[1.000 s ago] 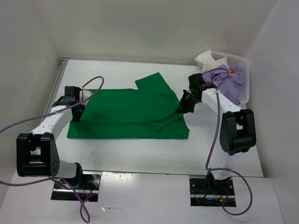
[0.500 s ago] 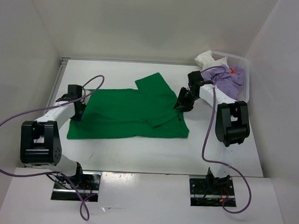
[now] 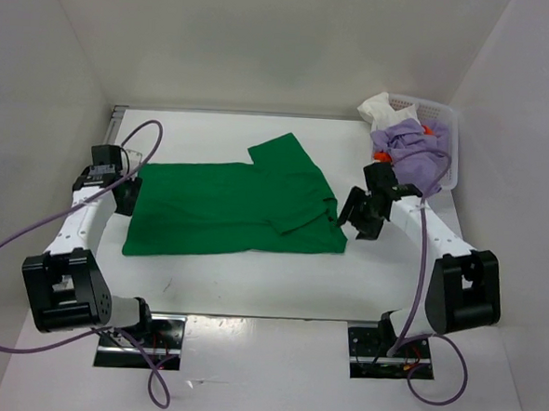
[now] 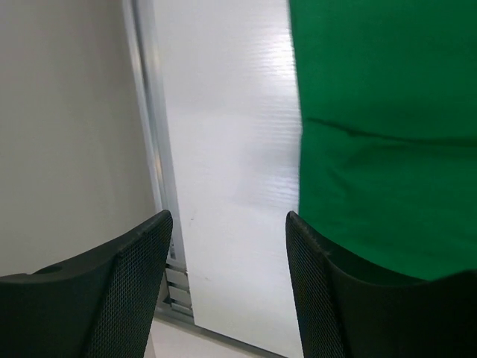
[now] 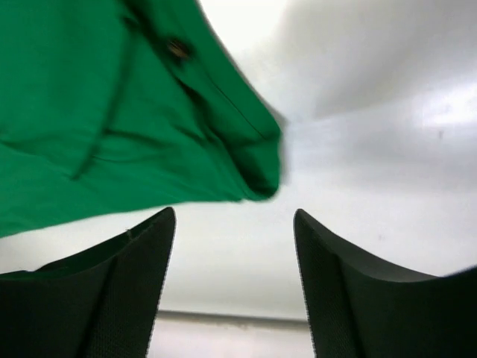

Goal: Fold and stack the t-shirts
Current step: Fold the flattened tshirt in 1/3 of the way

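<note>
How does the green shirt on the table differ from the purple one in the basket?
The green t-shirt lies spread out flat on the table; the lavender t-shirt is crumpled in a heap in the white basket. The green t-shirt lies alone, while the lavender t-shirt is bundled with a white cloth and a bit of orange-red cloth. Both are plain, single-coloured soft cloth.

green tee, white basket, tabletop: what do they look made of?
Plain green t-shirt: soft matte cloth, probably a cotton-like knit; it creases and lies limp. White mesh basket: looks like rigid moulded plastic, going by its open lattice wall. White tabletop: smooth semi-glossy sheet, likely plastic or laminate; it throws soft reflections, and the left wrist view shows faint fine ribbing.
</note>
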Robot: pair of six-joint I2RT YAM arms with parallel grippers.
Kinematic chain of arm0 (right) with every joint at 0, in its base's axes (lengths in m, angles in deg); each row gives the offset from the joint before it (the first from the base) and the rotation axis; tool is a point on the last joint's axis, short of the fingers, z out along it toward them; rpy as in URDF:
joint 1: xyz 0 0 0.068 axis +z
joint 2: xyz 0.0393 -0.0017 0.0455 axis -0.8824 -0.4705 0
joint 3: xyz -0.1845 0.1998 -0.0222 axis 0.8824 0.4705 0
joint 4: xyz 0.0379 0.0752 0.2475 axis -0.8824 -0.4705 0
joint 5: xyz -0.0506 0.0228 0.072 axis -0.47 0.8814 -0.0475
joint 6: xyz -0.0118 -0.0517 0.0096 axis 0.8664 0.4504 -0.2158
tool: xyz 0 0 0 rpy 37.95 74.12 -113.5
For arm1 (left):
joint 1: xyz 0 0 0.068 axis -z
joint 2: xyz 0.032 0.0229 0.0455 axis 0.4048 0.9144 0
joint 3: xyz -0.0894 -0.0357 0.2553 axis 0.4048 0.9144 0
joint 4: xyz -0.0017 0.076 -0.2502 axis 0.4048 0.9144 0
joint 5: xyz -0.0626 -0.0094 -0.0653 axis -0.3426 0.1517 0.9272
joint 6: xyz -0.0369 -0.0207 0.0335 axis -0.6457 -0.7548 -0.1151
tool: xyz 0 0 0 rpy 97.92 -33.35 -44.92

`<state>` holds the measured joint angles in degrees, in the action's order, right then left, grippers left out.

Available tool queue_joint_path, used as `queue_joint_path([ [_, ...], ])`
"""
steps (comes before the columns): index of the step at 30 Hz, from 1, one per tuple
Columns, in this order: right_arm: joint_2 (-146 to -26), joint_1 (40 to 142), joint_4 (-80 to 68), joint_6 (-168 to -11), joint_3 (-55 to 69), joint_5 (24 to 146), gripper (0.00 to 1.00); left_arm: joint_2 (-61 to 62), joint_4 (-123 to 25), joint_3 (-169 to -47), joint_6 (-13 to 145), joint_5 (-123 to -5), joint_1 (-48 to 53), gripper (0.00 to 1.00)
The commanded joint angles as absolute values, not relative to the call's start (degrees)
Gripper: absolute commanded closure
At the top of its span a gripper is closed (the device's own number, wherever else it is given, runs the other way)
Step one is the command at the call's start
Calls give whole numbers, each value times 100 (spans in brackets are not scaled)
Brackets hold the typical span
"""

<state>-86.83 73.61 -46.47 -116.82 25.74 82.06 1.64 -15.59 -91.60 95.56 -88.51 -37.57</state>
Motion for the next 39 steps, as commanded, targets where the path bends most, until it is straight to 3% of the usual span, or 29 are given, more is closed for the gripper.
queue_joint_path([
  [1, -8690, 7380, -4670, -12108, 2864, 8270, 27, 244, -1058, -8923, 9782, -8204, -3741, 30],
  [12, -9437, 7380, -3748, -12514, 3470, 8938, 23, 1624, -1365, -8800, 9835, -7914, -3451, 33],
  [14, -9622, 7380, -3678, -12514, 3470, 9000, 31, 1862, -1515, -8747, 9897, -8124, -3451, 35],
  [18, -9789, 7248, -3607, -12514, 3532, 8921, 76, 1863, -1788, -8597, 9958, -8177, -3451, 49],
  [19, -9789, 7161, -3607, -12514, 3532, 8869, 96, 1924, -1788, -8597, 9958, -8125, -3451, 61],
  [21, -9580, 7038, -3755, -12514, 3532, 8799, 100, 1924, -1788, -8597, 9958, -8019, -3451, 88],
  [23, -9360, 7037, -4080, -12635, 3532, 8659, 100, 1924, -1788, -8597, 9958, -7966, -3451, 100],
  [32, -8189, 7871, -6125, -13251, 3392, 8254, 100, 1072, -875, -8589, 10626, -8704, -3451, 100],
  [35, -8365, 7924, -6400, -13067, 3233, 8253, 90, 1010, -681, -8440, 10783, -8897, -3451, 97],
  [37, -8296, 7925, -6647, -13067, 3162, 8165, 75, 1010, -610, -8281, 10845, -9012, -3451, 90],
  [38, -8225, 7925, -6708, -13067, 3110, 8165, 60, 1010, -471, -8281, 10846, -9012, -3451, 85],
  [39, -8225, 7925, -6857, -13067, 3049, 8165, 27, 1071, -469, -8203, 10846, -9065, -3451, 70],
])
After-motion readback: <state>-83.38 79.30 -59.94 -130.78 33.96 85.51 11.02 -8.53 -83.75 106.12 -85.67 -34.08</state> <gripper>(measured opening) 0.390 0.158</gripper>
